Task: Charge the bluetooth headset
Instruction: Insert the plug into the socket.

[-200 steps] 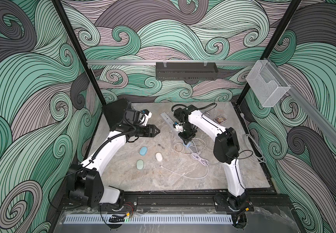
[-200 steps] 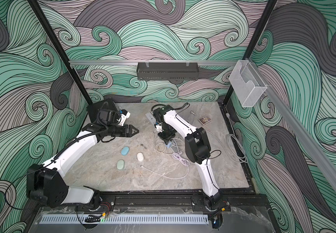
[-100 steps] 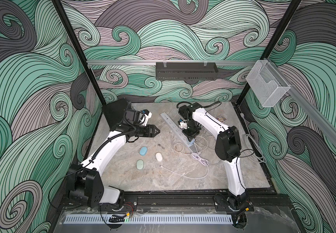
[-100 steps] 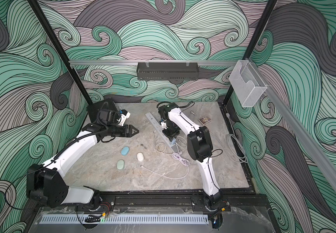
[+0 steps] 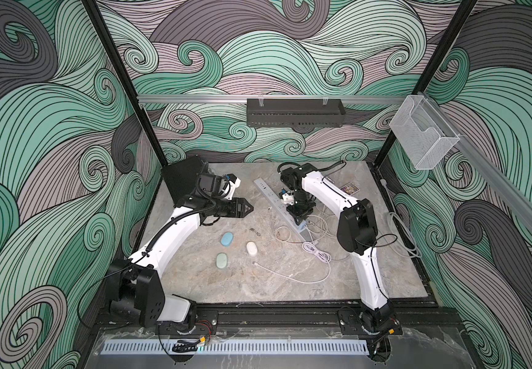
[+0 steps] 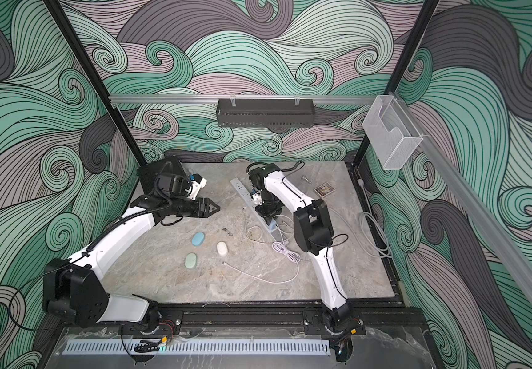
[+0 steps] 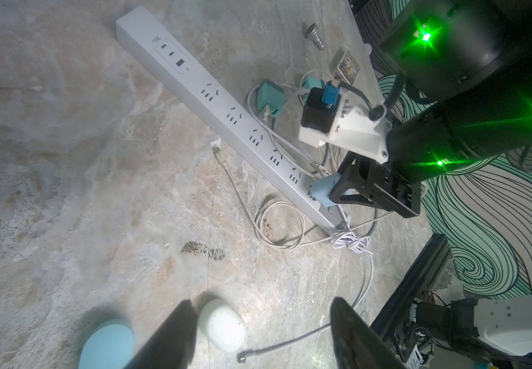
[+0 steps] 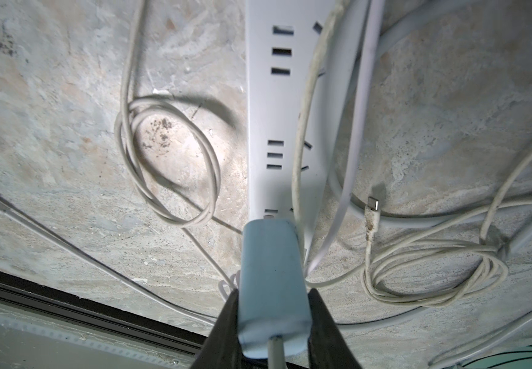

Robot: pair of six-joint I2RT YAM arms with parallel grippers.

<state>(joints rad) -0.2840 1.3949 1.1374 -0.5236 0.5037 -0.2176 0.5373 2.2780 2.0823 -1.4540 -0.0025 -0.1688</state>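
Watching the right wrist feed, I see the right gripper (image 8: 273, 298) closed on a pale blue charger plug (image 8: 271, 255), one finger pressed on each side of the block. The plug's front end meets the white power strip (image 8: 277, 111) at the socket nearest the strip's end. I cannot tell whether the prongs are seated. A white lead (image 8: 275, 353) leaves the back of the plug between the fingers.

The left gripper (image 7: 263, 302) hangs above the surface (image 5: 194, 274) with its jaws wide apart and empty, well apart from the strip. The headset cases lie on the surface near it: a blue case (image 5: 227, 239), a white case (image 5: 251, 248) and a green case (image 5: 222, 261), each apart from the others.

A loose white cable (image 5: 290, 277) runs across the surface, its free connector near the white case. Coiled cables (image 8: 168, 166) lie on both sides of the strip's end. In the left wrist view a teal charger (image 7: 269, 99) lies just beside the strip.
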